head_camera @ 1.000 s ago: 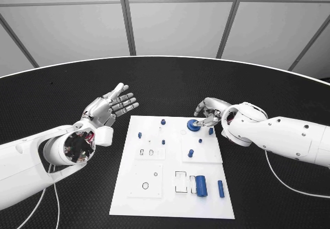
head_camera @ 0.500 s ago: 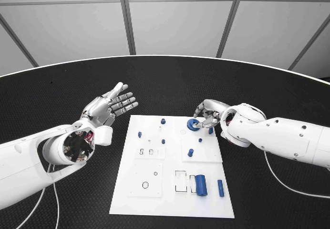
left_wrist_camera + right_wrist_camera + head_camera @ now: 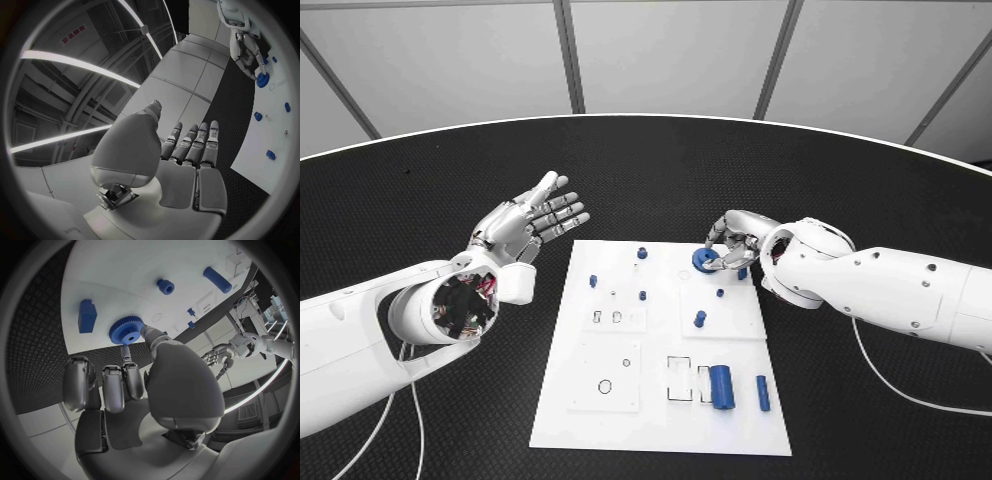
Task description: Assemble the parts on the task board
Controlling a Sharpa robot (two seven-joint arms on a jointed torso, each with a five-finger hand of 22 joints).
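Since 1 second before, your right hand (image 3: 737, 240) stayed still on the blue gear (image 3: 707, 260), pinching it at the upper right of the task board (image 3: 661, 420). Your left hand (image 3: 531, 222) stayed raised at the left of the frame, fingers spread, holding nothing. Blue parts (image 3: 721, 388) lay at the board's lower right

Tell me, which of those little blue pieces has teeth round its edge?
The blue gear at the board's far edge, pinched by the right hand. The other blue pieces are smooth pegs and bars.
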